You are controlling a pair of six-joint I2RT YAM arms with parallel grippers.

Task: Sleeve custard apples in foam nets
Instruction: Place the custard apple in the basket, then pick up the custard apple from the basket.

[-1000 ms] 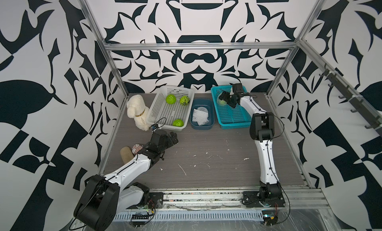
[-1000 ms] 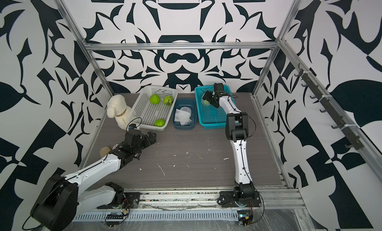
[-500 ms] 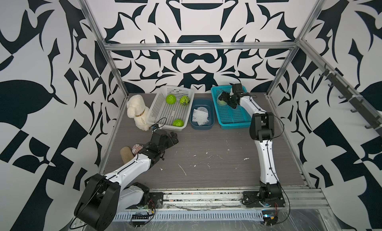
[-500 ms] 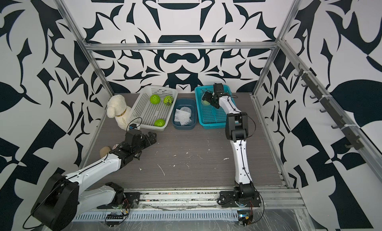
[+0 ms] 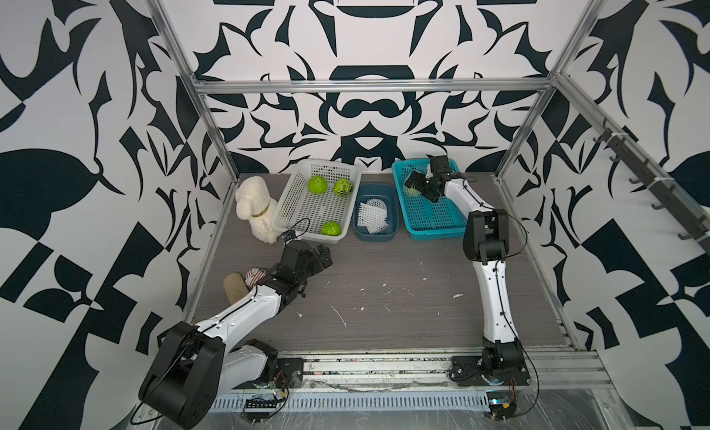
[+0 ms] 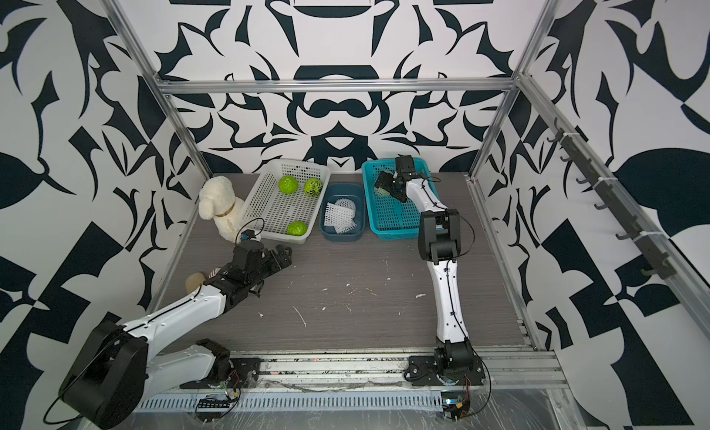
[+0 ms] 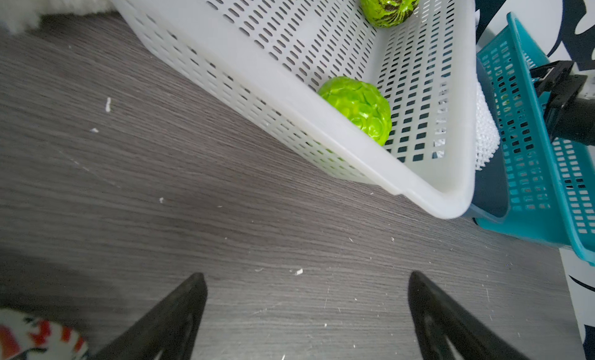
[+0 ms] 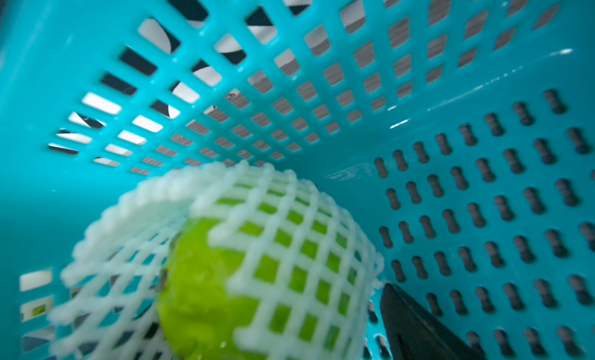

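Three bare green custard apples (image 5: 317,184) (image 5: 343,186) (image 5: 331,228) lie in the white perforated basket (image 5: 303,209); in the left wrist view the nearest one (image 7: 357,109) sits against the basket's front wall. Loose white foam nets (image 5: 372,216) fill the dark blue bin (image 5: 390,201). A fourth custard apple (image 8: 206,278) wrapped in a foam net (image 8: 289,220) rests in the far corner of the teal basket (image 5: 430,216). My right gripper (image 5: 417,187) hangs open around it, with one black finger (image 8: 415,326) just beside the net. My left gripper (image 7: 306,274) is open and empty over the table, in front of the white basket.
A cream plush dog (image 5: 255,209) sits left of the white basket. A tan roll (image 5: 234,287) and a patterned soft toy (image 5: 256,274) lie by the left arm. White foam crumbs (image 5: 340,316) are scattered on the grey wood table. Metal frame posts stand at the edges.
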